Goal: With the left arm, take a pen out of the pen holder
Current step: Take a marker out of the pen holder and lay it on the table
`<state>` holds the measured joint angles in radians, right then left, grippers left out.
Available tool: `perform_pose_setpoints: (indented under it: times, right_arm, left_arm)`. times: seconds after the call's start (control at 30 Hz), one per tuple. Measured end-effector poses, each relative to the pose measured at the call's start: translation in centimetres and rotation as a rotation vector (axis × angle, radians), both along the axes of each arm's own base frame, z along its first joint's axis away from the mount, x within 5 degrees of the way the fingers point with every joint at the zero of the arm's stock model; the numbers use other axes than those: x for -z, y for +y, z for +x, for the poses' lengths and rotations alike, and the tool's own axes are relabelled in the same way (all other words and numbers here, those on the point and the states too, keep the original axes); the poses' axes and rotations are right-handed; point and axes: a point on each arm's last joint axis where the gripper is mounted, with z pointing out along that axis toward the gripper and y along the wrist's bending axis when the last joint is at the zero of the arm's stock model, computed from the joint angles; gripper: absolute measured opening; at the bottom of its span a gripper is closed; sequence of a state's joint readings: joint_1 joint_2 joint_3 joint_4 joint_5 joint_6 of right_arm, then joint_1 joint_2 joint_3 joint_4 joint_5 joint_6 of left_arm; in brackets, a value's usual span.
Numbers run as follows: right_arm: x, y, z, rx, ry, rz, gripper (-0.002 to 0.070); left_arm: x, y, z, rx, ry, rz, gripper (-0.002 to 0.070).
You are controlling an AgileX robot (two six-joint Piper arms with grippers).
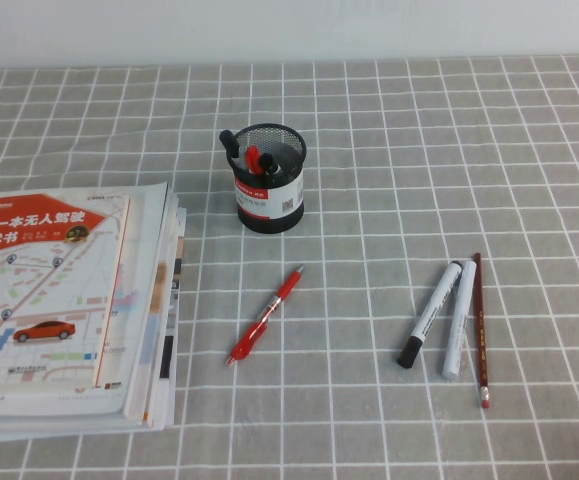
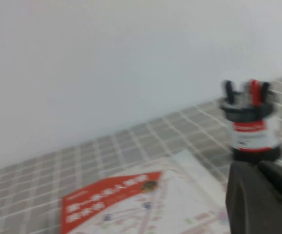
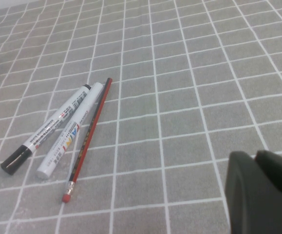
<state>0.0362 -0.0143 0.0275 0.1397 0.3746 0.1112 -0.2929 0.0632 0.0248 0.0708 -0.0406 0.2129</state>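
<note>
The black mesh pen holder [image 1: 265,178] stands upright at the table's middle back, with red and black pens [image 1: 254,158] sticking out of it. A red pen [image 1: 265,315] lies on the cloth in front of it. Neither arm shows in the high view. In the left wrist view the left gripper [image 2: 258,165] is shut and empty, hanging over the books with the pen holder [image 2: 250,122] some way beyond it. The right gripper [image 3: 255,156] is shut and empty above the cloth, off to the side of the loose markers.
A stack of books [image 1: 59,300] with a red and white cover lies at the left, near the front edge. At the right lie a black-capped marker [image 1: 429,313], a white marker [image 1: 459,320] and a red pencil [image 1: 481,328]. Grey checked cloth covers the table.
</note>
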Motion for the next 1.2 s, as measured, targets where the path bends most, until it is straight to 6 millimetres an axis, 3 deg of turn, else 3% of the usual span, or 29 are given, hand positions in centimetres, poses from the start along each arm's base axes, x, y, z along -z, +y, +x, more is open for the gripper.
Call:
perform_pose_setpoints:
  times: [0.17, 0.43, 0.73, 1.2]
  right_arm:
    - [0.0, 0.0, 0.0, 0.000, 0.000, 0.000, -0.0013]
    - [0.0, 0.0, 0.0, 0.000, 0.000, 0.000, -0.0013]
    - [0.0, 0.0, 0.0, 0.000, 0.000, 0.000, -0.0013]
    - [0.0, 0.0, 0.0, 0.000, 0.000, 0.000, -0.0013]
  left_arm:
    - [0.0, 1.0, -0.3, -0.152, -0.017, -0.009, -0.0001]
    - [1.0, 1.9, -0.3, -0.315, 0.094, -0.049, -0.0001]
    - [1.8, 1.7, -0.4, -0.300, 0.207, -0.191, -0.0001]
    - [2.6, 1.5, -0.5, -0.287, 0.304, -0.218, -0.0002]
